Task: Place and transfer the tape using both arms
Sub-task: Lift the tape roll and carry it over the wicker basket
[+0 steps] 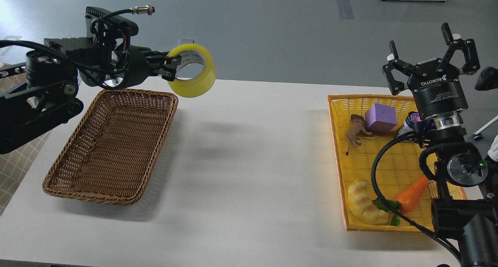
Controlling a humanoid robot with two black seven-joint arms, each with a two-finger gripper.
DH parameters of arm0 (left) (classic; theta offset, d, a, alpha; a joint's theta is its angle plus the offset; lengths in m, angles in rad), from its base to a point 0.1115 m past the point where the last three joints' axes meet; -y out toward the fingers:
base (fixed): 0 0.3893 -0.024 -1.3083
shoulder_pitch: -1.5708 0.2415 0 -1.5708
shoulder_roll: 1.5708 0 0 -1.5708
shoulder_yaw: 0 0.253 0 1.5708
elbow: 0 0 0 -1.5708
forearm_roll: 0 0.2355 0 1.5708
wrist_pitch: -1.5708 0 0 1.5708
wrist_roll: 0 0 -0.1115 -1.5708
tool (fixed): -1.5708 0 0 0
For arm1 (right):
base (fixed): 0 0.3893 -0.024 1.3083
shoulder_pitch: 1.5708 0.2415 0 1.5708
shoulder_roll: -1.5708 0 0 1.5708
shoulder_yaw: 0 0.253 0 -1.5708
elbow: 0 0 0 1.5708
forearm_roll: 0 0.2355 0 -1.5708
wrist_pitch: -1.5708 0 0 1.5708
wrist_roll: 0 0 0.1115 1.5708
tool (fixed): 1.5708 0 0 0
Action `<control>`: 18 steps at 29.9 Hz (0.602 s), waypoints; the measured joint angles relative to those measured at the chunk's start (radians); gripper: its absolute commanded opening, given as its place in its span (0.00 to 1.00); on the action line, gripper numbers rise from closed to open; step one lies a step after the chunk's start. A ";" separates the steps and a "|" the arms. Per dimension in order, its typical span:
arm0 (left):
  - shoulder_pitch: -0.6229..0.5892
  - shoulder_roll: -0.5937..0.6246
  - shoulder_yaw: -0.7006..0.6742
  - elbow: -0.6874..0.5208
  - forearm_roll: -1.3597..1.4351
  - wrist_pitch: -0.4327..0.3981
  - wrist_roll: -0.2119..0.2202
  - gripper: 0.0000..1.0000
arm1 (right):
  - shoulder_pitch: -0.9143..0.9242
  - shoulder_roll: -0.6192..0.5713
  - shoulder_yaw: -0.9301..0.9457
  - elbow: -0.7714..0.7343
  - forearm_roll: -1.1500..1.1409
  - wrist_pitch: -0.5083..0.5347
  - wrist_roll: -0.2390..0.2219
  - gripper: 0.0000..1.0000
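Our left pincer [171, 69] is closed on the tape [193, 70] and holds it up in the air, above the far right corner of the brown basket [113, 144]. The tape is not touching the basket or the white counter [249, 162]. One finger goes inside the hole of the roll and the others press on the outside, so we pinch the wall of the ring.

Our right pincer [430, 62] is spread wide with nothing in it. It points up, over the back of the yellow basket [342, 158], well apart from the tape.

We think the tape is light, because one pincer lifts it with no trouble. The roll looks stiff, with a pale hard ring inside, so it should keep its round shape when we squeeze. The yellow outside looks smooth and shiny, so it could slide a bit if we hold it loosely. It does not look easy to break.

The wall of the ring seems the best place to hold. If the right pincer takes it, the far side of the roll is bare and free, away from the left fingers. Then both pincers would have room.

The yellow basket also holds a purple block [381, 118], a toy animal [357, 130], a bread roll [365, 206] and a carrot [410, 195].
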 measured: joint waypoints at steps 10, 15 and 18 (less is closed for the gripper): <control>0.067 0.064 0.019 0.030 -0.003 0.024 -0.019 0.00 | -0.008 0.000 0.001 0.000 0.000 0.000 -0.001 0.99; 0.126 0.121 0.020 0.036 0.005 0.041 -0.040 0.00 | -0.009 0.000 0.003 0.000 0.000 0.000 -0.002 0.99; 0.161 0.152 0.021 0.054 0.008 0.045 -0.053 0.00 | -0.007 0.000 0.004 0.000 0.000 0.000 -0.001 0.99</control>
